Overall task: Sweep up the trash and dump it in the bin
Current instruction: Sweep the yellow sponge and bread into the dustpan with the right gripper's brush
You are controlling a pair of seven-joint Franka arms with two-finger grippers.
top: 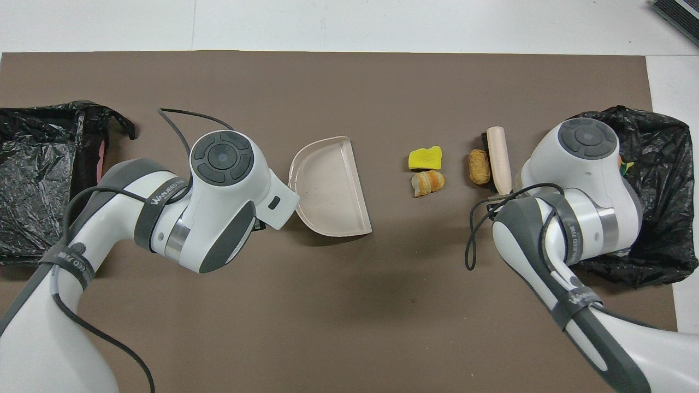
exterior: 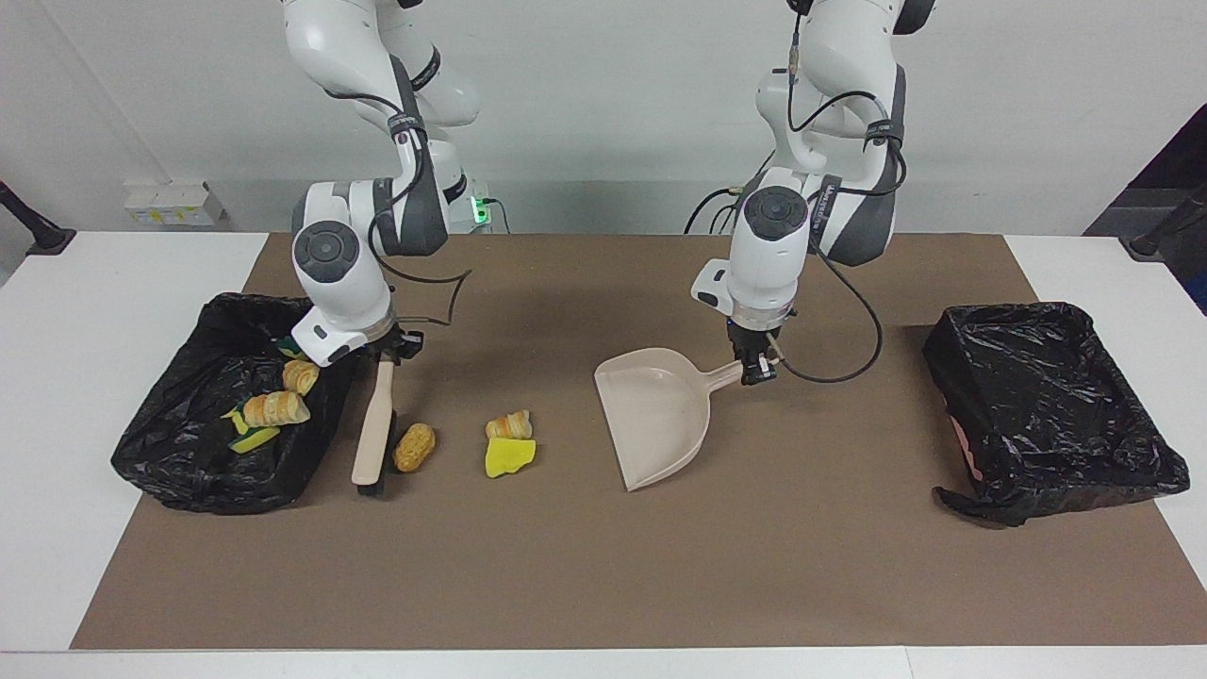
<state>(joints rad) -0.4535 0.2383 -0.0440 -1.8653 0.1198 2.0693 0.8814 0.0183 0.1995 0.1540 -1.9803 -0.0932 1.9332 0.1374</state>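
Plainly, the right gripper (exterior: 385,351) was clamped on the brush (exterior: 373,429), the left gripper (exterior: 754,370) on the dustpan (exterior: 655,415). In the facing view, three trash (exterior: 415,446) scraps lay between them, at three o'clock of the bristles.

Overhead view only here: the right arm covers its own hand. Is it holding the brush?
Observer: Yes. The right hand is shut on the top end of the brush handle.
Operator: And the other arm?
Observer: The left hand is shut on the tip of the dustpan handle.
Operator: What is the right arm hiding beneath it?
Observer: The black-lined bin there holds several scraps: pastry pieces and green-backed sponge.
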